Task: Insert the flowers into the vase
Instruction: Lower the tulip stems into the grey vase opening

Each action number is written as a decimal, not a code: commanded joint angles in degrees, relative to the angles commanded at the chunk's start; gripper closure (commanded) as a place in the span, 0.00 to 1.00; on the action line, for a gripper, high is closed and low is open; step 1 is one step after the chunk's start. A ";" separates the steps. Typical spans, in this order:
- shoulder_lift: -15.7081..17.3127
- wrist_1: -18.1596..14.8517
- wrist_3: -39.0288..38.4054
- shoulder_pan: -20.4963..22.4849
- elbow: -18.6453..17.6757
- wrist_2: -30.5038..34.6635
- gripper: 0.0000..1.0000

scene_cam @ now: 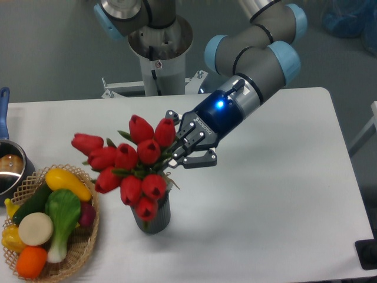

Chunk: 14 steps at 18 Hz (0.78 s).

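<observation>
1. The black two-finger gripper (178,154) is closed on the stems of the bunch of red artificial tulips with green leaves (126,165), gripping just under the flower heads; the fingers point left and slightly down from the glowing blue wrist.
2. The bunch's long axis is tilted: the heads fan out up and to the left of the gripper, while the stem end runs down and slightly right, toward the small dark grey ribbed cylindrical vase (154,216).
3. The vase stands upright on the white table (277,194), directly below the bunch and a little left of the gripper. Its mouth is hidden behind the lowest tulip heads, so it cannot be told whether the stem tips are already inside the rim or only just above it.
4. In my judgement, the coming move turns on this: the stems must come upright over the vase's centre and then go straight down.
5. Left of the vase sits a wicker basket of colourful toy vegetables (50,221), near enough for the outermost tulips to overhang it.
</observation>
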 joint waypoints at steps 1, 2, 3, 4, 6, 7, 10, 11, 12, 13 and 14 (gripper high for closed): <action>-0.09 0.00 0.80 -0.27 -0.52 -0.88 0.85; -0.18 0.00 1.50 -0.27 -0.88 -1.76 0.85; -0.09 -0.09 1.59 -0.27 -0.97 -2.29 0.85; -0.09 -0.09 1.68 -0.36 -0.97 -2.39 0.85; -0.26 -0.09 1.77 -0.36 -1.23 -2.30 0.85; -0.35 -0.09 1.86 -0.36 -1.41 -2.30 0.85; -0.44 -0.09 4.05 -0.36 -2.46 -2.30 0.85; -0.44 -0.09 4.23 -0.36 -2.72 -2.30 0.85; -0.53 -0.09 4.32 -0.36 -2.90 -2.30 0.85; -0.88 -0.09 4.49 -0.27 -3.08 -2.21 0.85; -1.23 -0.09 5.54 -0.27 -3.25 -2.21 0.85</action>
